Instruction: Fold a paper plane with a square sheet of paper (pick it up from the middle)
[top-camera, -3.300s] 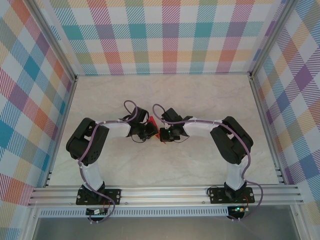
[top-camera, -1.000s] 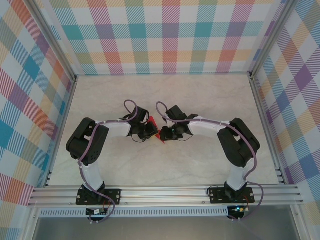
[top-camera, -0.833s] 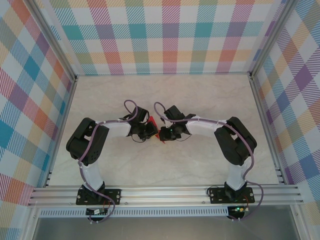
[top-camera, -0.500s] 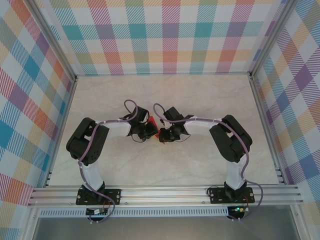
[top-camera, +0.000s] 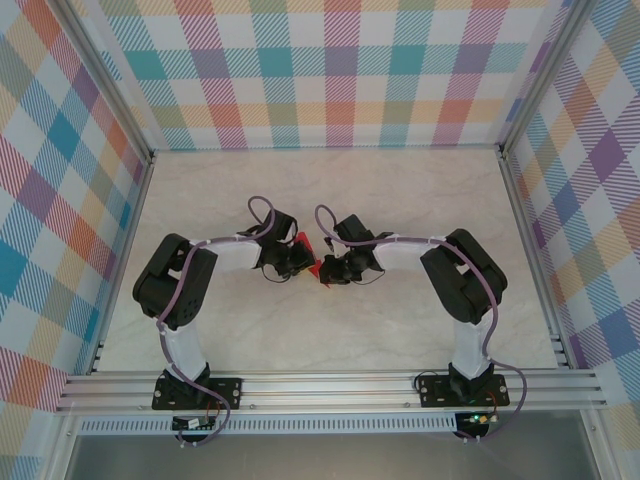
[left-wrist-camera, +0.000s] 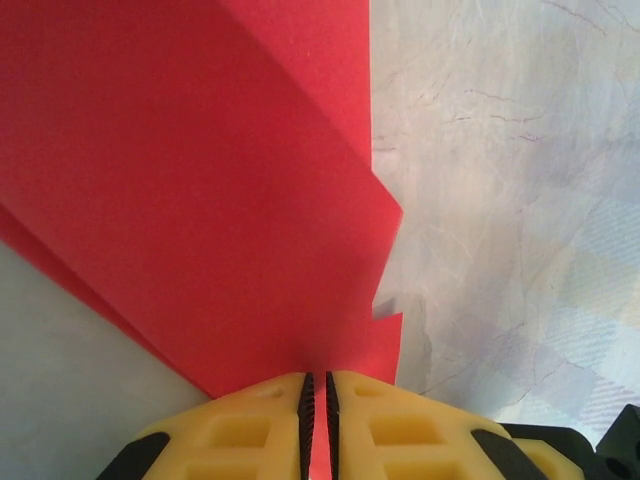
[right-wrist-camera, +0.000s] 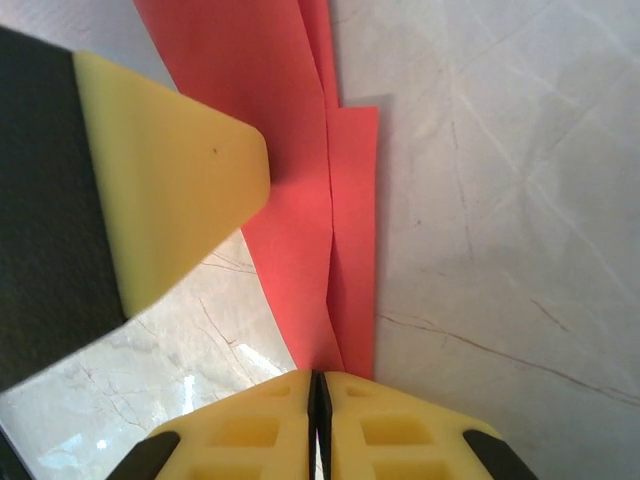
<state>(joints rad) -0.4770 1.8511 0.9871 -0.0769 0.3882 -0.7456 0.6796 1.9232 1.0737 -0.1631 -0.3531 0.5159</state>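
Both arms meet nose to nose near the middle of the top camera's frame, over the pale marbled counter (top-camera: 400, 200). The left end effector (top-camera: 293, 262) and the right end effector (top-camera: 330, 268) sit just beside each other. The red sheet of paper (top-camera: 299, 240) lies between them, with little red slivers peeking out above the left one and in the gap between the two.

On the left wrist cam, the left end effector (left-wrist-camera: 315, 388) is at bottom centre, slightly open over the sheet of paper (left-wrist-camera: 200, 180). The yellow tips leave just a thin slot with red showing through it. The paper spreads across the upper left and centre of the frame in overlapping layers. Its right edge is stepped and throws a shadow on the counter (left-wrist-camera: 520, 150).

On the right wrist cam, the right end effector (right-wrist-camera: 318, 388) is at bottom centre too, its jaws pressed together on the narrow end of the paper (right-wrist-camera: 280, 120). From there the red strip runs to the top of the frame, with a lengthwise seam where two layers overlap. A yellow finger pad (right-wrist-camera: 170, 200) on a black body comes in from the left, over the paper's left edge. I can't tell if it's touching the paper or just in front of it.
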